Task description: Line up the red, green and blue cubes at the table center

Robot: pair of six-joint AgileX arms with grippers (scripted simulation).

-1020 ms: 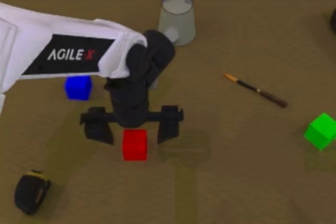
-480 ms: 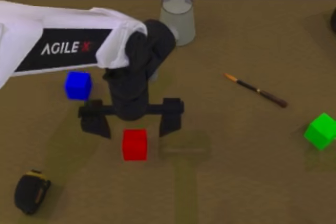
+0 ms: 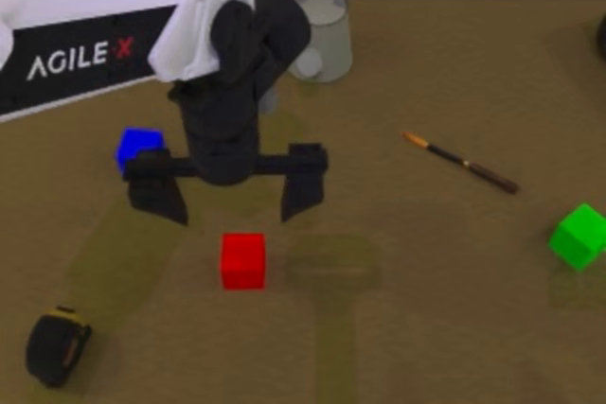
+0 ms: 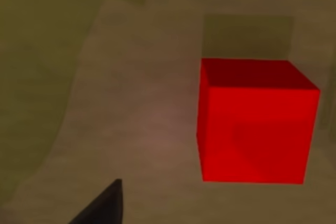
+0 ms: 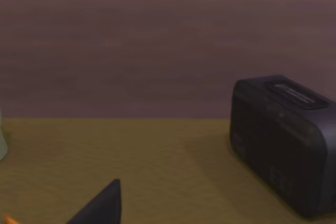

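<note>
An AgileX left arm reaches in from the top view's left, its left gripper (image 3: pixel 227 194) hanging above the table (image 3: pixel 426 328) with its two dark fingers spread wide and holding nothing. The red cube (image 3: pixel 243 260) sits on the tabletop just toward the near edge from the gap between those fingers, free of both of them; in the left wrist view the same cube (image 4: pixel 256 121) rests flat on the surface, casting a shadow. The blue cube (image 3: pixel 138 147) lies close beside the gripper's left finger, partly hidden behind it, while the green cube (image 3: pixel 578 235) stands well apart at the table's right edge. A glass jar (image 3: pixel 322 33) stands near the far edge beside the dark strip, a thin brush (image 3: pixel 461 163) lies to the right of centre, and a tape measure (image 3: pixel 56 344) sits in the near left corner. The right gripper is out of the top view; its wrist camera shows a dark box (image 5: pixel 286 140) on the table.
</note>
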